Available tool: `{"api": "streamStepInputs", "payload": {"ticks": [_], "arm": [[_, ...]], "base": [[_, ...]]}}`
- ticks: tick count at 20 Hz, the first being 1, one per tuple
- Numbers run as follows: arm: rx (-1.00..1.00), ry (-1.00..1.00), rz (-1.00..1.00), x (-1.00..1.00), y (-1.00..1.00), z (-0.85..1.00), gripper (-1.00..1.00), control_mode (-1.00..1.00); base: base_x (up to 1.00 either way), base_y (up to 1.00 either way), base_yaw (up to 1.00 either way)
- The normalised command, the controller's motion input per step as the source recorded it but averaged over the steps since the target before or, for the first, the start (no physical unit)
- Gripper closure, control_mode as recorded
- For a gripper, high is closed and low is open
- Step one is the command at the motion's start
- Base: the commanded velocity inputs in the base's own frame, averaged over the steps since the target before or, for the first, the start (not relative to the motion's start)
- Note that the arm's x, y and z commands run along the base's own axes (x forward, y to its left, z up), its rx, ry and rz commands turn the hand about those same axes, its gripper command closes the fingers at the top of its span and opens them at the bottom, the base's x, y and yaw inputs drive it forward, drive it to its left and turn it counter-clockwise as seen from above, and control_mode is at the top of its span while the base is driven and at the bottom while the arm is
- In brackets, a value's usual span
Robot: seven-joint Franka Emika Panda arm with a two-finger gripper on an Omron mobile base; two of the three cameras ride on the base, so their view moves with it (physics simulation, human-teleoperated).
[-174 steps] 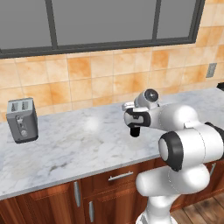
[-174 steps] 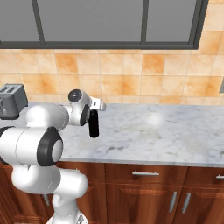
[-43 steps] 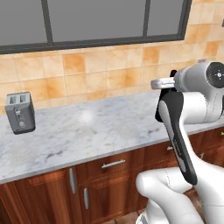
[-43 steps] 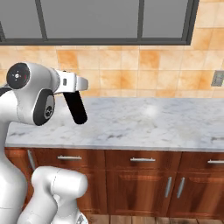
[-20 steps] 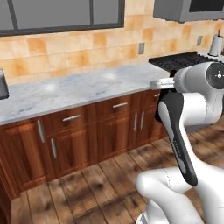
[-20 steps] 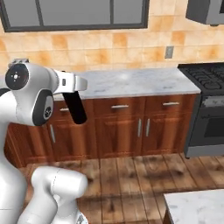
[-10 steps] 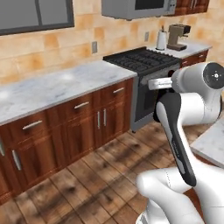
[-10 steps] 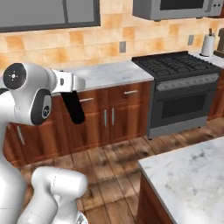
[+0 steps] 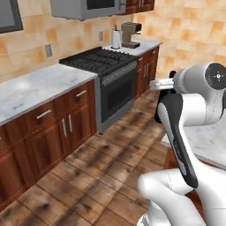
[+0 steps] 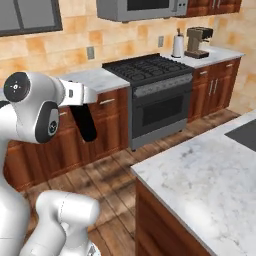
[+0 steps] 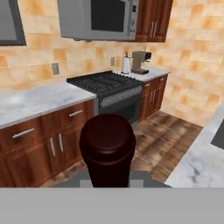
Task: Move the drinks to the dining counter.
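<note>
Hand view shows our jaws clamped on the bottle (image 11: 108, 148), held upright and tucked close to the arm, we judge for safe carriage past the stove (image 11: 105, 83) toward the counter (image 10: 200, 170).

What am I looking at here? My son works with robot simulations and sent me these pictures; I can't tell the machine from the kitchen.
It is a rendered kitchen. The white, dark-jointed shape is a robot arm on a driving base. Two pictures come from cameras on that base, behind the arm to its left and right; the third looks along its hand. Its gripper is shut on a near-black wine bottle, seen top-on in the hand view. Behind stand a black stove and a coffee machine. The marble counter lies at the right.
</note>
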Motion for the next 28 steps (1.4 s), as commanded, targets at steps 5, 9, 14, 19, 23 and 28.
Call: {"api": "streamStepInputs", "payload": {"ticks": [5, 9, 14, 19, 23, 28], "arm": [[0.00, 0.00, 0.00, 0.00, 0.00, 0.00, 1.00, 1.00], [0.00, 0.00, 0.00, 0.00, 0.00, 0.00, 1.00, 1.00], [0.00, 0.00, 0.00, 0.00, 0.00, 0.00, 1.00, 1.00], [0.00, 0.00, 0.00, 0.00, 0.00, 0.00, 1.00, 1.00], [0.00, 0.00, 0.00, 0.00, 0.00, 0.00, 1.00, 1.00], [0.00, 0.00, 0.00, 0.00, 0.00, 0.00, 1.00, 1.00]], "base": [[-0.35, 0.00, -0.45], [-0.38, -0.06, -0.47], [-0.45, -0.12, -0.48], [-0.25, -0.14, -0.50], [-0.09, -0.21, -0.49], [-0.08, -0.31, -0.43]]}}
